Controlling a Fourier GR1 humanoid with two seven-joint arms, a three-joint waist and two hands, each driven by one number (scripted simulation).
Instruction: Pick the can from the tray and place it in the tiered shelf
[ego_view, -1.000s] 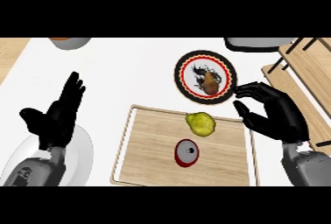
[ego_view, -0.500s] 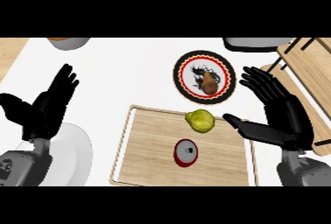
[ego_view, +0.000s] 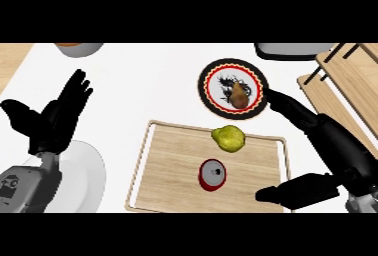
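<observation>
Can (ego_view: 212, 174) sits untouched on the tray (ego_view: 170, 150), lying leftward of the right hand's (ego_view: 325, 145) spread, empty fingers (ego_view: 284, 106), between thumb and fingertips. Right hand's nearer; a pear (ego_view: 229, 137) lies just beyond the can. Left hand (ego_view: 52, 120) rests open, far off.

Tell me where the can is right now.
The can stands on the wooden tray in the head view, just below the pear, left of the right hand.

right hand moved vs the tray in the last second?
Yes. The right hand has stretched out and swung down along the wooden tray's right edge; its thumb now lies over the tray's lower right corner, near the red can, with the fingers toward the patterned plate.
</observation>
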